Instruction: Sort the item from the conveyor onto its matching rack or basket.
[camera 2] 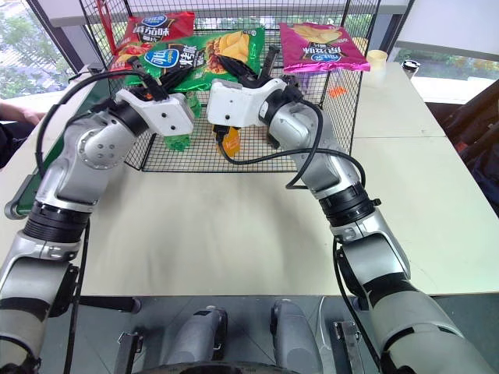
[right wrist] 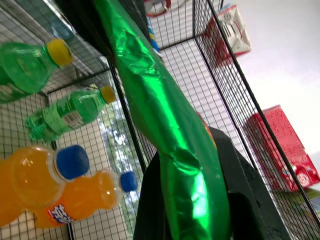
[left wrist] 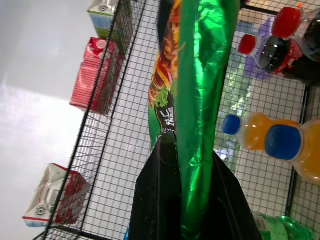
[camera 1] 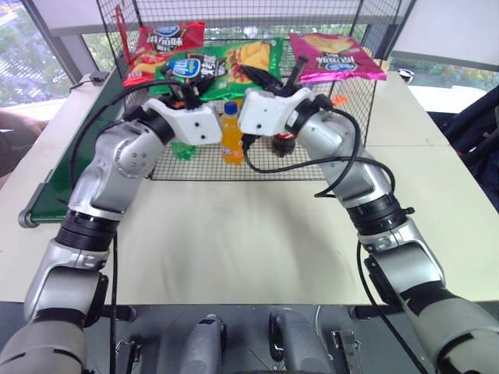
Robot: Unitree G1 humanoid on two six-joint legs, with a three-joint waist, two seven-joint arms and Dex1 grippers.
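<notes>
Green bag [camera 1: 222, 64] hangs over the black cage [camera 1: 355, 101], between a red bag [camera 1: 162, 40] and a pink bag [camera 1: 331, 56]. Left gripper [left wrist: 186, 200] is clamped tight on its edge; right gripper [right wrist: 192, 200] seems nipped on the other edge. Orange bottles [left wrist: 280, 145] lie below

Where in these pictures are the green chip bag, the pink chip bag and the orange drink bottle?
green chip bag [camera 1: 226, 62], left eye view, on its printed front.
pink chip bag [camera 1: 331, 56], left eye view, on the middle of its front.
orange drink bottle [camera 1: 231, 136], left eye view, on its body.
</notes>
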